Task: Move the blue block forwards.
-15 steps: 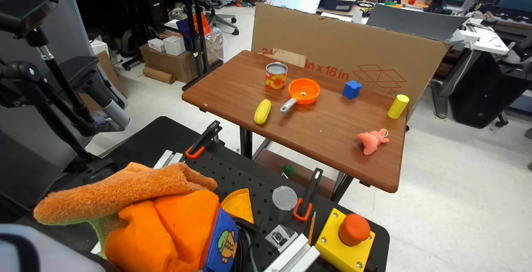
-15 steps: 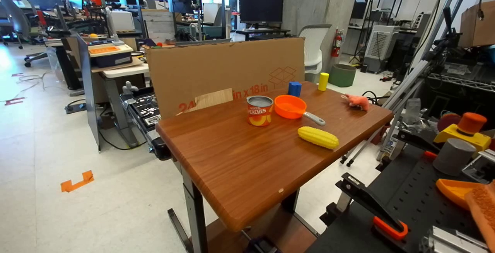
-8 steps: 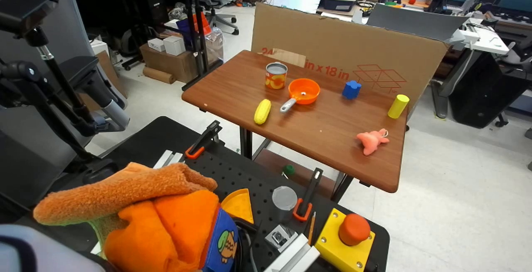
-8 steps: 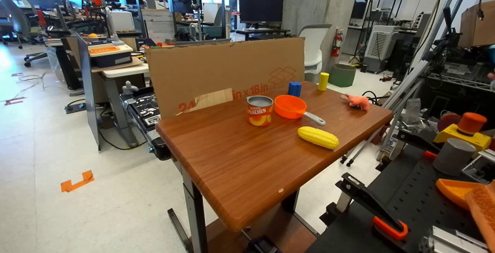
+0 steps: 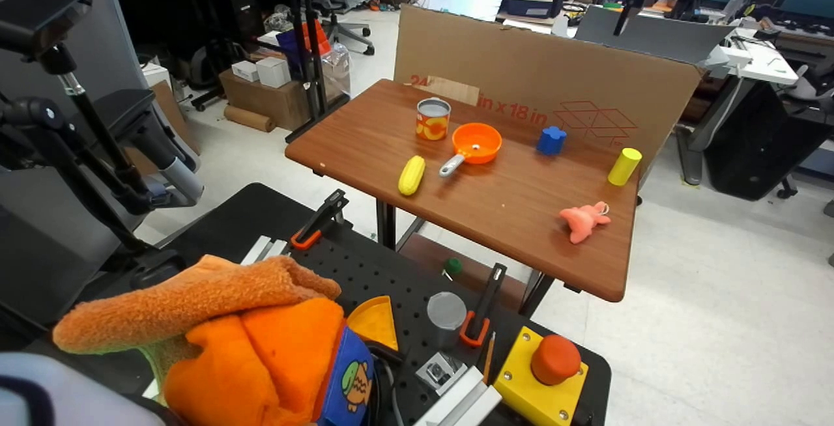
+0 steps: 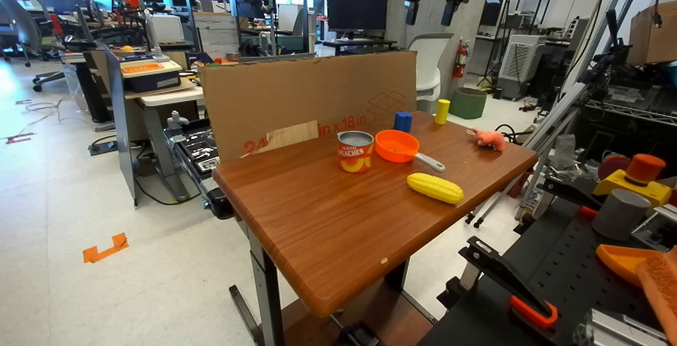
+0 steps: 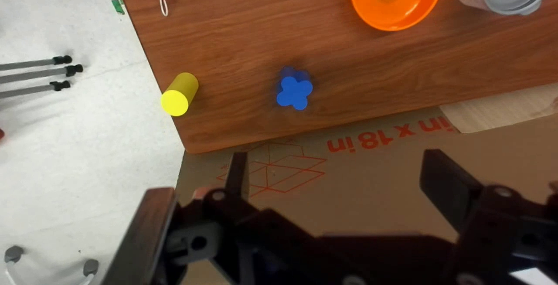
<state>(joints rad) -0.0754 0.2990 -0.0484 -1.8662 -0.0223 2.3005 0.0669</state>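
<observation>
Hanging well above the level of the table, spread wide with nothing in its grasp, the end effector is likely so high to clear the cardboard; the blue block stands upright near that cardboard, between the yellow cylinder and the orange pan and apart from both, so a grip from above should find room; the cardboard presumably serves as a backstop.

Peach can beside orange pan, yellow corn nearby
</observation>
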